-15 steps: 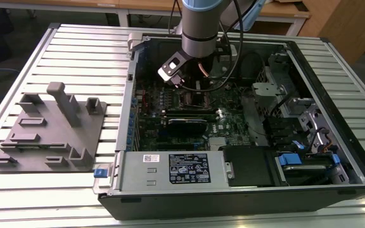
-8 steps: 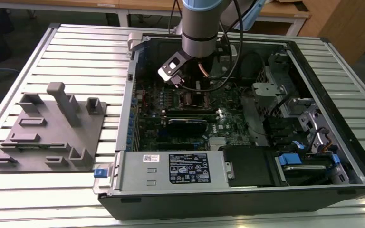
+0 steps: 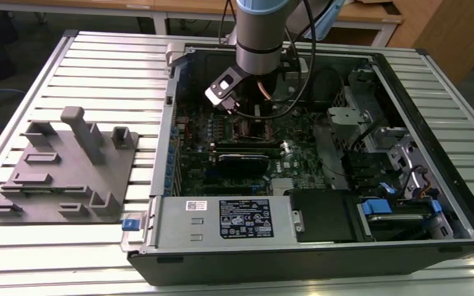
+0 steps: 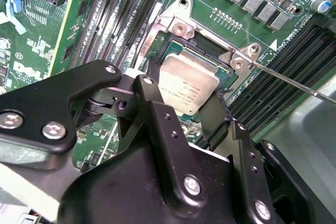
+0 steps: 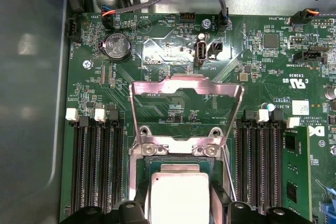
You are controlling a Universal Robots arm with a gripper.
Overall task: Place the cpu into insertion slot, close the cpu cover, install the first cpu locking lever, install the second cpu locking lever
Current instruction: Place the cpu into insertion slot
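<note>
Pincer (image 4: 184,94) over cpu (image 4: 190,80), memory slots (image 5: 97,171) flanking

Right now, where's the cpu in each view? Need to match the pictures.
Exterior view: too small to tell; look mid-motherboard, just under the gripper.
Second wrist view: cpu is the silvery square just past the gripper's black links.
First wrist view: cpu sits between the gripper's links and the raised cpu cover.
Shared landmark: black memory slots flank the cpu in both wrist views.
</note>
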